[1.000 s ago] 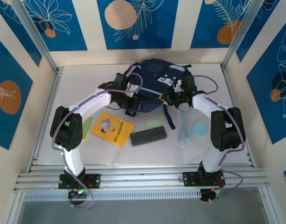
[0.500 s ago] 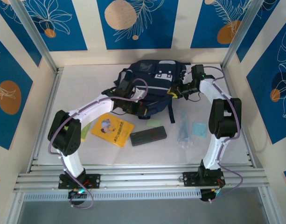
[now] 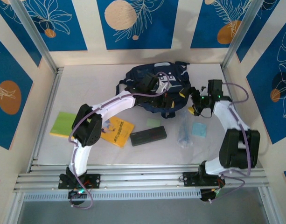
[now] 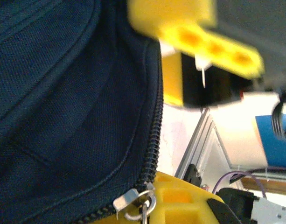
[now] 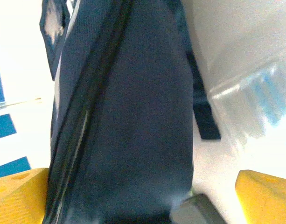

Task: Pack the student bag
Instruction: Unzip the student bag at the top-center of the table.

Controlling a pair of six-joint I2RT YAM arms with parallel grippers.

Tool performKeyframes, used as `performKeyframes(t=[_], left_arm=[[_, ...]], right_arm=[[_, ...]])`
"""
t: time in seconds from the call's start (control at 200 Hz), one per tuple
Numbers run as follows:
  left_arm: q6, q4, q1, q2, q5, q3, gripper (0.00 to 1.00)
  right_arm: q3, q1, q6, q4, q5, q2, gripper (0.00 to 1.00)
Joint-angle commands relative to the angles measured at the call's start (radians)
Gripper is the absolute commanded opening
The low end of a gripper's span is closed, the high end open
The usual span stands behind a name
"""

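Item 1: student bag, bunched at the tabletop's far centre, was being opened, my left gripper clamped by its zipper, right gripper agape alongside; next, I judged, a regrip.

Bright even light; wrist views blurred, overexposed.

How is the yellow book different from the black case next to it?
The yellow book is bright, with a picture on its cover; the black case is plain and dark. The book is wide and squarish; the case is long and narrow. The left arm hides part of the book, while the case lies uncovered. Both lie flat on the table.
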Motion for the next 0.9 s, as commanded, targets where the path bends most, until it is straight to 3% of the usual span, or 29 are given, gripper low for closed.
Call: performKeyframes(t=[0.0, 0.105, 0.38, 0.465, 0.53, 0.56, 0.59, 0.895], left_arm=[[-0.051, 0.151, -0.007, -0.011, 0.043, 0.041, 0.0], [-0.063, 0.179, -0.015, -0.034, 0.036, -0.012, 0.0], [-0.121, 0.261, -0.027, -0.065, 0.024, -0.12, 0.0], [-0.133, 0.278, -0.026, -0.07, 0.035, -0.129, 0.0], [-0.111, 0.249, -0.022, -0.082, 0.034, -0.133, 0.0], [-0.089, 0.221, -0.017, -0.091, 0.03, -0.133, 0.0], [-0.063, 0.184, -0.009, -0.1, 0.025, -0.137, 0.0], [0.188, -0.205, 0.106, -0.26, -0.082, -0.286, 0.0]], right_arm=[[-0.128, 0.015, 0.236, 0.183, -0.019, -0.076, 0.99], [-0.201, 0.063, 0.379, 0.331, 0.007, -0.087, 0.99], [-0.241, 0.262, 0.579, 0.569, 0.194, -0.018, 0.99], [-0.253, 0.284, 0.604, 0.59, 0.249, -0.007, 0.76], [-0.26, 0.285, 0.602, 0.586, 0.285, -0.01, 0.41], [-0.259, 0.284, 0.595, 0.564, 0.303, -0.018, 0.16], [-0.258, 0.28, 0.585, 0.546, 0.313, -0.027, 0.0], [-0.232, 0.266, 0.435, 0.393, 0.388, -0.126, 0.0]])
